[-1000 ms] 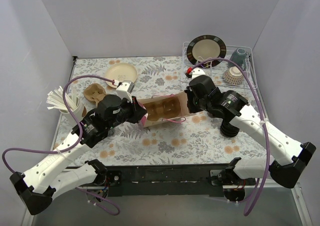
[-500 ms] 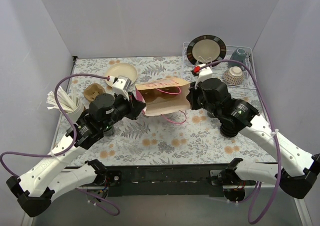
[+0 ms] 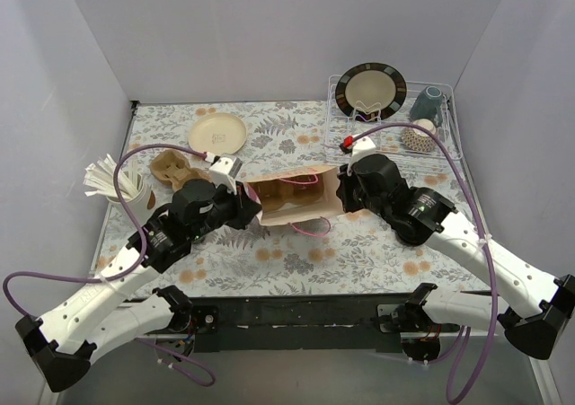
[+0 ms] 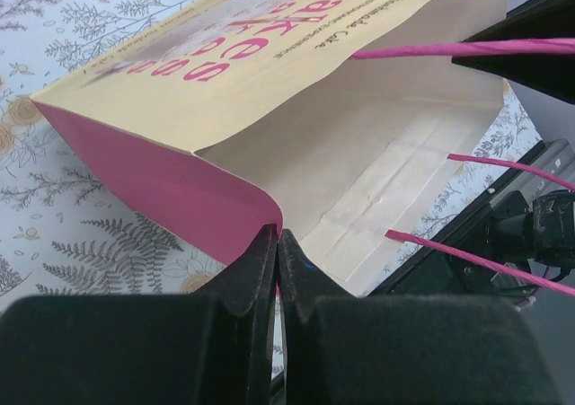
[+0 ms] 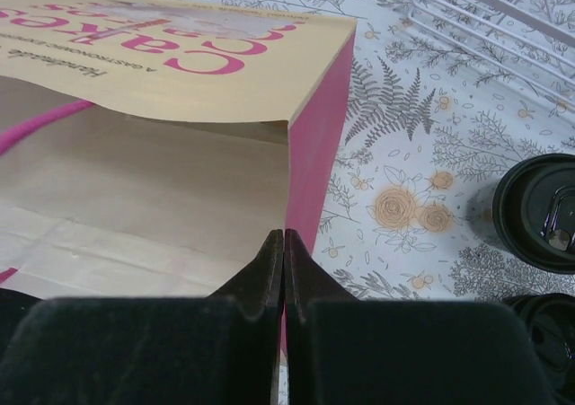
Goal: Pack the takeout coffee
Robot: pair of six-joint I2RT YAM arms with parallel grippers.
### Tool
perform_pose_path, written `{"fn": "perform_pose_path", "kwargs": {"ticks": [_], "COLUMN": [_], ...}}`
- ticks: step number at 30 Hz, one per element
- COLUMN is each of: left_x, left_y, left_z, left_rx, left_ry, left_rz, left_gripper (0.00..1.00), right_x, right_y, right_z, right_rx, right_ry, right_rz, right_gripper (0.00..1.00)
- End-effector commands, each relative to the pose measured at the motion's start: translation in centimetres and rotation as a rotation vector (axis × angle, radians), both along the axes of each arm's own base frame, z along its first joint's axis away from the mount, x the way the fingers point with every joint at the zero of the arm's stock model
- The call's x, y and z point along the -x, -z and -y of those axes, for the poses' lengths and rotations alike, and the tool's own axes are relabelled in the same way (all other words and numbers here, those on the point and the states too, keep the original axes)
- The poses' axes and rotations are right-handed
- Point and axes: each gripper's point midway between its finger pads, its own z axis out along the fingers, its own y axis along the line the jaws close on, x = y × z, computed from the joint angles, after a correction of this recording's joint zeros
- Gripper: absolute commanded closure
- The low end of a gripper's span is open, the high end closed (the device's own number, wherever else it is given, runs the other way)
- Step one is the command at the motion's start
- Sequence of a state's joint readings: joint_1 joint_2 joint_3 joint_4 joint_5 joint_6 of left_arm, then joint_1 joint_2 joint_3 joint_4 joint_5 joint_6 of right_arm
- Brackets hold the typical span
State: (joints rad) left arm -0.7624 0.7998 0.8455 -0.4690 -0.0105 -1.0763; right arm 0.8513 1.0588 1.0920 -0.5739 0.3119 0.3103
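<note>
We're in a robot lab's test cell, folks: plain pale walls (image 3: 269, 37) box in the floral-print tabletop (image 3: 296, 252) on three sides, two white arms (image 3: 108, 284) bolted along its near edge, and a wire dish rack (image 3: 449, 146) at the far right corner for kitchen dressing.

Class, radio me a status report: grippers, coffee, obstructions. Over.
Left gripper, right gripper: both shut on paper bag rim, mouth held open. Takeout coffee on table beside bag, not packed. Nothing seen blocking bag mouth.
</note>
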Motion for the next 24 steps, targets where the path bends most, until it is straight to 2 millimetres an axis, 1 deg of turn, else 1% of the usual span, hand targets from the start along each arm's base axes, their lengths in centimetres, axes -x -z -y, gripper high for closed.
{"fn": "perform_pose_path", "kwargs": {"ticks": [1,3,5,6,7,8,9,10,11,12,14,16,17,20,22,24], "left_x": [-0.9,-1.0,-0.9,-0.6,-0.4,0.5,1.0,1.3,1.6,1.7,1.5,1.2,1.1,0.9,0.9,1.2], "left_y": [-3.9,-4.1,-3.9,-3.6,-2.8,-1.0,-0.4,0.2,0.8,0.3,0.1,0.0,0.0,-0.2,-0.3,0.1], "left_z": [0.8,0.9,0.9,0.8,0.7,1.0,0.7,0.6,0.5,0.3,0.0,0.1,0.1,0.4,0.4,0.4], "left_rx": [0.018,0.015,0.026,0.032,0.031,0.037,0.043,0.047,0.049,0.061,0.054,0.019,0.005,-0.008,-0.007,-0.006], "left_ry": [0.029,0.031,0.026,0.026,0.022,0.045,0.046,0.045,0.039,0.038,0.024,0.035,0.043,0.055,0.060,0.068], "left_rz": [0.107,0.107,0.089,0.077,0.057,0.003,-0.012,-0.031,-0.050,-0.037,-0.025,-0.012,-0.007,-0.001,0.004,-0.002], "left_gripper": [1.00,1.00,1.00,1.00,1.00,1.00,1.00,1.00,1.00,1.00,1.00,1.00,1.00,1.00,1.00,1.00], "right_x": [-1.4,-1.4,-1.1,-0.9,-0.5,0.0,0.4,0.8,1.1,1.3,1.2,0.9,0.5,0.1,0.1,0.5], "right_y": [-4.7,-5.4,-4.7,-3.9,-2.0,-1.2,-0.2,1.4,1.7,2.1,1.4,0.7,-0.1,-1.1,-1.4,-1.0], "right_z": [-0.9,-0.8,-0.5,-0.3,0.0,0.2,0.4,0.8,1.1,1.3,1.3,1.1,1.0,0.6,0.4,0.2], "right_rx": [-0.073,-0.087,-0.080,-0.068,-0.038,-0.040,-0.033,-0.011,-0.010,-0.003,-0.018,-0.025,-0.028,-0.029,-0.039,-0.046], "right_ry": [0.004,0.008,0.004,0.001,0.000,0.001,0.000,0.003,0.008,0.014,0.016,0.010,0.016,0.010,0.006,-0.017], "right_rz": [0.111,0.130,0.128,0.113,0.080,0.058,0.037,0.007,-0.008,-0.021,-0.006,0.020,0.036,0.050,0.055,0.045], "right_gripper": [0.99,0.99,0.99,0.99,0.99,0.99,0.99,0.99,0.99,0.99,0.99,0.99,0.99,0.99,0.99,0.99]}}
